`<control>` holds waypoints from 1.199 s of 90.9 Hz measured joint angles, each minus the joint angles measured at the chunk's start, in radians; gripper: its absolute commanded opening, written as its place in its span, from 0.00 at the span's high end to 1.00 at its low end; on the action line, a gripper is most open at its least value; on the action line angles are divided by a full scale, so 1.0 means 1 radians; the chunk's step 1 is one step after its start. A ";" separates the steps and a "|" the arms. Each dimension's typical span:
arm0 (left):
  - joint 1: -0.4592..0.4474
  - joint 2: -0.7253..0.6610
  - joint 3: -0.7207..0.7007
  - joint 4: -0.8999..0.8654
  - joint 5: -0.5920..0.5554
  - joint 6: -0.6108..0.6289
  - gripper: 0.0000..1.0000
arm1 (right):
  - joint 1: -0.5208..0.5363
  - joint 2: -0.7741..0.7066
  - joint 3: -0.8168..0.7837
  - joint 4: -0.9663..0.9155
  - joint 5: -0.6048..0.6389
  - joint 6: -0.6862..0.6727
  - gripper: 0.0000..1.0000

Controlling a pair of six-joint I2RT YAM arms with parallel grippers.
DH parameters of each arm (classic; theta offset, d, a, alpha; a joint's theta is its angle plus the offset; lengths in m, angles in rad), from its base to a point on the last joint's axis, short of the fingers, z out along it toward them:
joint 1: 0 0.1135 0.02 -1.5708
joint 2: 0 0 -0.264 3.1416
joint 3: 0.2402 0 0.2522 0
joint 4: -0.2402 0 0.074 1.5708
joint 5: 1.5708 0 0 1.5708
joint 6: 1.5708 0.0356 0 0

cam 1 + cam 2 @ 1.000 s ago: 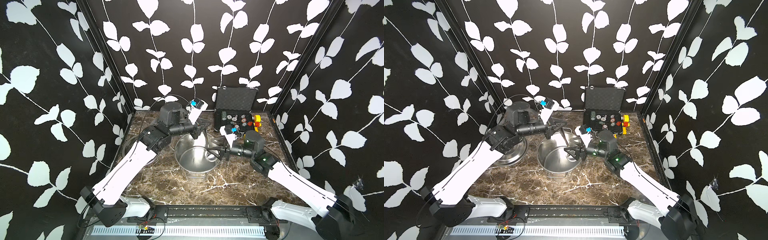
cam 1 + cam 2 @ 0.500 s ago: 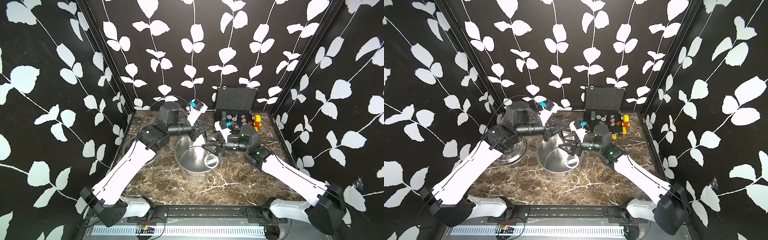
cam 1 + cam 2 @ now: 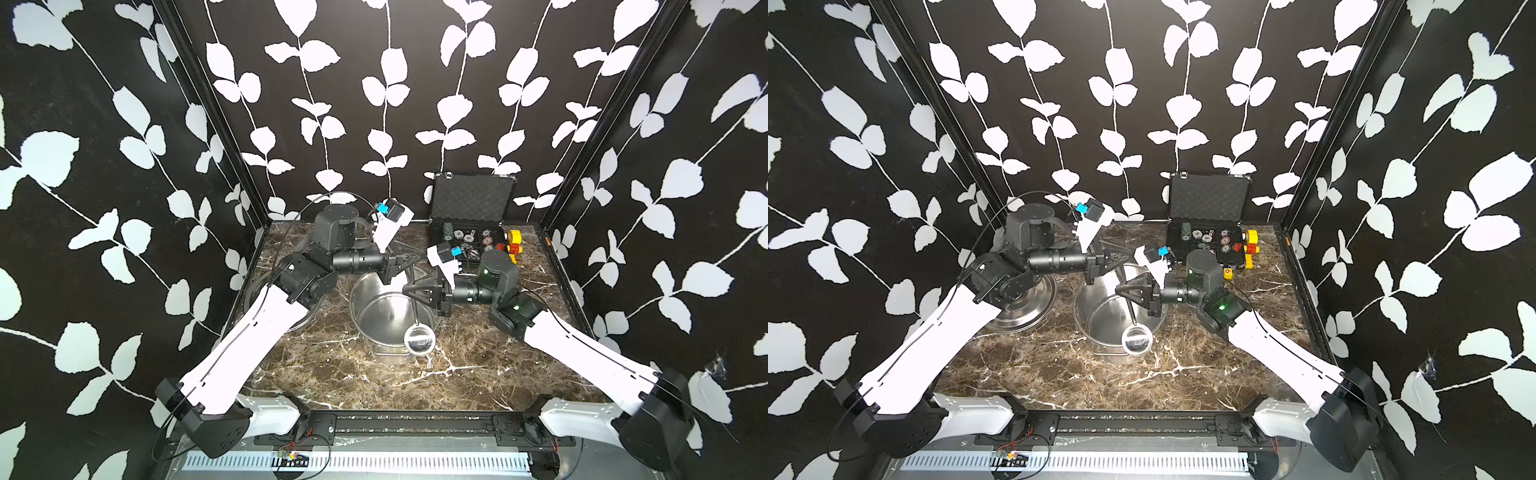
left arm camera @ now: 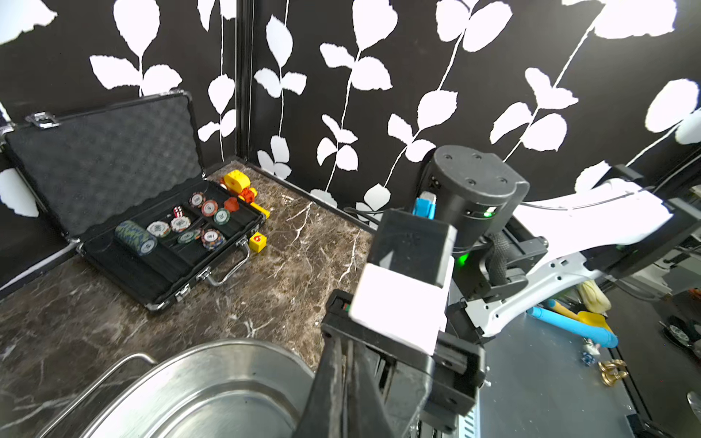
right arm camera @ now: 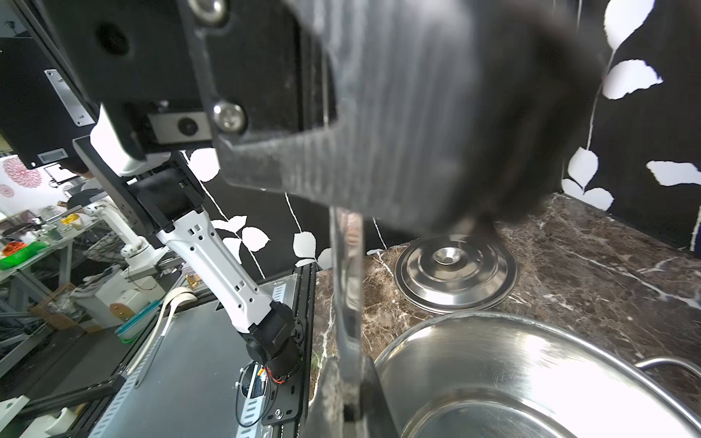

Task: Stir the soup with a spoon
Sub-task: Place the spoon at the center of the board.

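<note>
**Spoon pinched by 2 tools above the soup pot**

The spoon (image 3: 419, 339) is hung upright over the soup pot (image 3: 372, 309), which is stood mid-table (image 3: 374, 386). Its thin handle is pinched by the right tool (image 3: 409, 290), whose jaws are seen pressed together on it in the right wrist view. Higher up, the handle is lost beneath the left tool (image 3: 405, 262), which is also pressed together and is judged to be gripping the upper end. The round bowl is seen against the pot's near right rim in both top views. Whether it is inside the pot or above the rim cannot be told. No liquid is seen.

The step is judged to be a handover. It is best done if the left jaws are spread only once the right grip is firm. The left tool should then be drawn back leftward without the handle being dragged. After that the bowl should be brought to the pot's centre, lowered and swept in slow circles kept off the walls. The pot is held by nothing and could be pushed along.

The 2 tools are crowded just beside each other, so a knock is the main risk. The lid (image 5: 455, 271) is laid flat left of the pot, near the left arm. An open case (image 4: 102, 159) of chips, a yellow die (image 4: 258, 241) and toy blocks (image 4: 239, 182) are set far right, well apart from the pot.
</note>
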State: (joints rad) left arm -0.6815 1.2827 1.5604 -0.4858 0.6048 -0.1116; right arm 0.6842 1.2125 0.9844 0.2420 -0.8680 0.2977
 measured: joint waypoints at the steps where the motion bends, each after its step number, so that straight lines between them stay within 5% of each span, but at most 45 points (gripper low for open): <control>1: -0.001 -0.003 -0.003 0.005 -0.003 0.003 0.79 | 0.001 -0.003 0.000 -0.007 0.003 -0.002 1.00; 11: -0.002 -0.035 -0.039 0.018 -0.111 0.050 0.40 | 0.000 -0.050 0.025 -0.143 0.093 0.006 1.00; 24: 0.004 -0.122 -0.059 -0.011 -0.367 0.086 0.02 | -0.021 -0.122 0.130 -0.444 0.301 -0.029 1.00; 46: 0.007 -0.271 -0.145 -0.039 -0.924 0.131 0.01 | -0.217 -0.204 0.221 -0.950 0.704 -0.032 1.00; 59: 0.030 -0.291 -0.258 -0.023 -1.130 0.141 0.01 | -0.284 -0.111 0.199 -1.168 0.877 -0.032 1.00; 85: 0.072 -0.208 -0.453 0.083 -1.292 0.156 0.01 | -0.263 0.293 0.177 -1.242 1.021 -0.047 1.00; 109: 0.292 -0.220 -0.719 0.254 -1.255 0.065 0.01 | -0.243 0.476 0.179 -1.171 1.034 -0.051 0.97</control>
State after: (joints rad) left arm -0.3897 1.0626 0.8413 -0.2317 -0.6502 -0.0463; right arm 0.4408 1.6882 1.1629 -0.9291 0.1658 0.2466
